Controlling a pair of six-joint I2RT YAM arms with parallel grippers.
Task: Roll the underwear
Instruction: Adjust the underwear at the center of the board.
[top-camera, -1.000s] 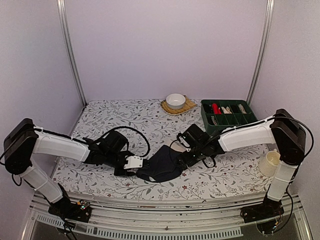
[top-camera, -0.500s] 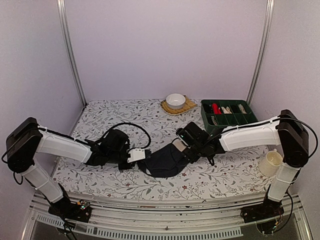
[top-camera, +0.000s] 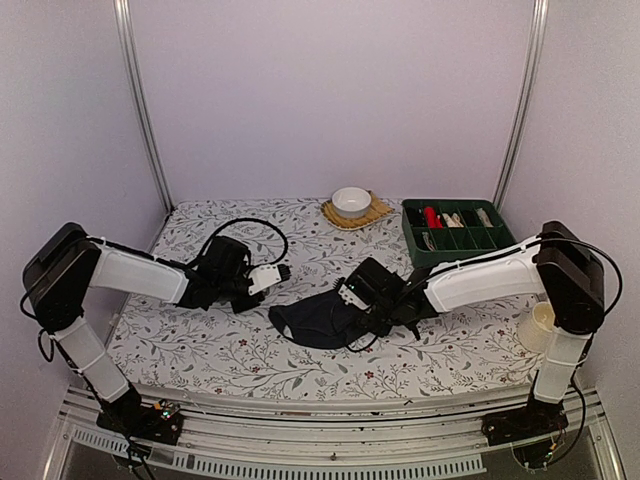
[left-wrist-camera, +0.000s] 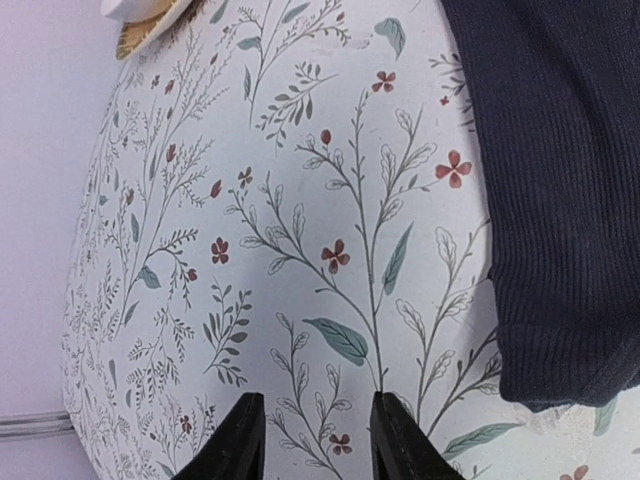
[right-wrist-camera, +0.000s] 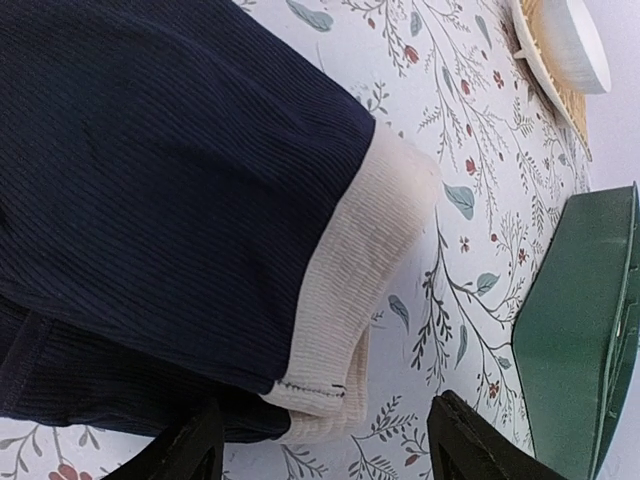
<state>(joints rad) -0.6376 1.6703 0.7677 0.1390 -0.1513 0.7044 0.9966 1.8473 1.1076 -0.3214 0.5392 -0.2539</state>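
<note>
The underwear (top-camera: 315, 322) lies as a dark, rumpled heap near the middle of the floral surface (top-camera: 200, 340), slightly toward the near edge. In the right wrist view it is ribbed cloth folded in layers, with a cream band (right-wrist-camera: 365, 290) along the edge of the upper layer. Whether the heap is one garment or two cannot be told.

The right gripper (right-wrist-camera: 325, 450) hangs low at the heap's right side. Its jaws are spread wide and clamp nothing, and the banded edge lies just ahead of the tips. The left gripper (left-wrist-camera: 315, 440) is off to the heap's left, apart from the cloth. Its jaws are parted over bare floral print with nothing between them, and the dark hem is just to one side.

Well behind the heap, at the far edge, a white bowl (top-camera: 351, 200) sits on a woven yellow mat (top-camera: 378, 212). To its right stands a green tray (top-camera: 455, 240) with divided compartments holding small items. A cream cup (top-camera: 541, 326) stands by the right arm's base. Nothing lies between either gripper and the cloth.
</note>
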